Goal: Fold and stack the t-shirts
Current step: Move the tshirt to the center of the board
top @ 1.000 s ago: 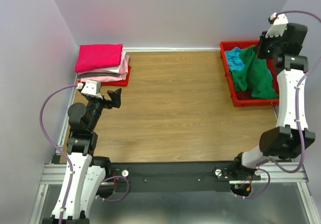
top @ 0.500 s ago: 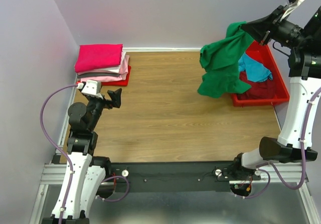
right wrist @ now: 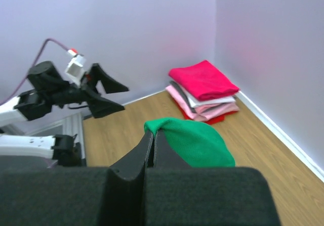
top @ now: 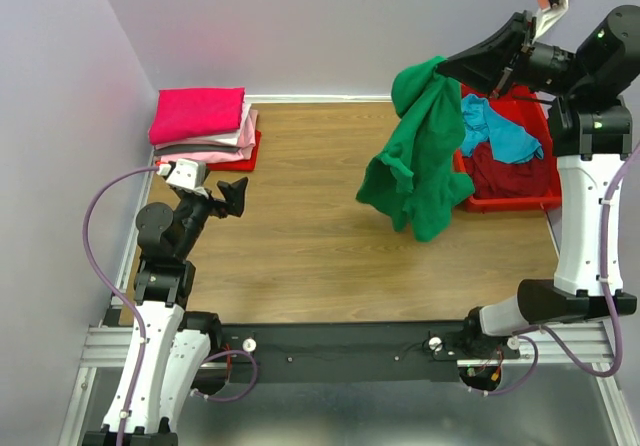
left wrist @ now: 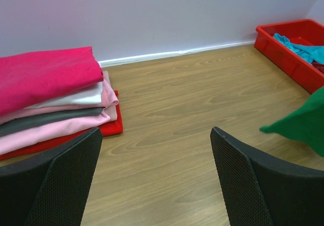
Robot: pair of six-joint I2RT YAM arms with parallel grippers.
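A wood-grain surface (top: pixel 320 216) fills the middle of the overhead frame, boxed in by lilac walls (top: pixel 330 26). At the upper right, the right jaws are pressed flat together on a pinch of the green t-shirt (top: pixel 415 156). The wrist view shows the cloth bulging out just past the tips. The shirt hangs from that one point as a bunched column, over the surface and just left of the red bin (top: pixel 520 204). I cannot tell whether its lowest fold touches the wood.

To do this step well, I judge the shirt should be carried toward the bare centre and lowered slowly, bottom edge first. It can then be drawn back so it lays out flat instead of dropping in a heap (a single-point grip gives no control over the sleeves). The left jaws, at the left of the frame, stand wide apart with nothing between them. They face the centre, well placed to take a second corner.

Around this, a teal tee (top: pixel 500 131) and a dark red tee (top: pixel 505 171) lie in the bin. Its near rim is close to the hanging cloth and could snag it. The folded stack (top: pixel 210 146), with a hot pink tee (top: pixel 197 113) on top, sits at the upper left, well apart. The spread must not sweep into it.
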